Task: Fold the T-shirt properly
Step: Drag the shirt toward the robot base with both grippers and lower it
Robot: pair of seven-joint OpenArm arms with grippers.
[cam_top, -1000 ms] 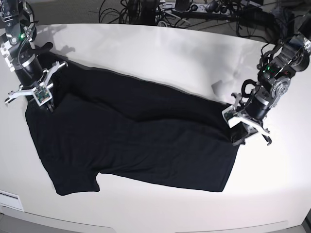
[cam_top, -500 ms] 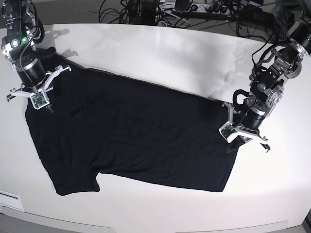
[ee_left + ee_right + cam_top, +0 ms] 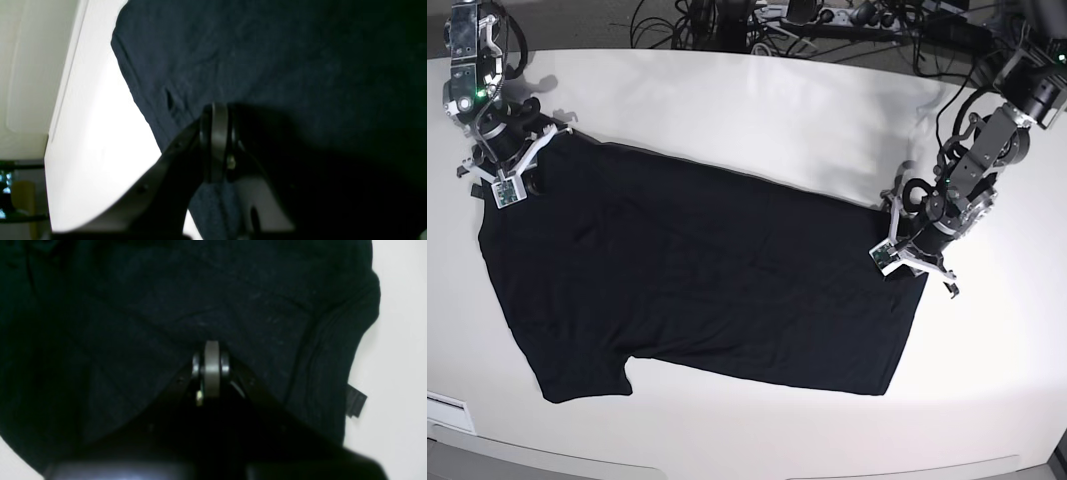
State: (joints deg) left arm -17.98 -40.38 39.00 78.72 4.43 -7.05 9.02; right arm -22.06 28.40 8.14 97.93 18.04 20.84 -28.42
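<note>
The black T-shirt (image 3: 697,280) lies spread on the white table (image 3: 757,110), plain side up, with one sleeve toward the front left. My left gripper (image 3: 895,262) is at the shirt's right corner. In the left wrist view its jaws (image 3: 215,115) are shut, with cloth (image 3: 267,50) bunched around the tips. My right gripper (image 3: 509,182) is at the far left corner. In the right wrist view it (image 3: 211,351) is shut on the dark fabric (image 3: 166,290), beside a seam and a small tag (image 3: 355,401).
A tangle of cables and equipment (image 3: 827,25) runs along the table's far side. The table's front edge (image 3: 727,465) is close below the shirt. The left wrist view shows the table's edge (image 3: 66,100) next to the hem.
Both grippers have shut on the shirt and moved down. The loose fold along the back edge has been pulled flat.
</note>
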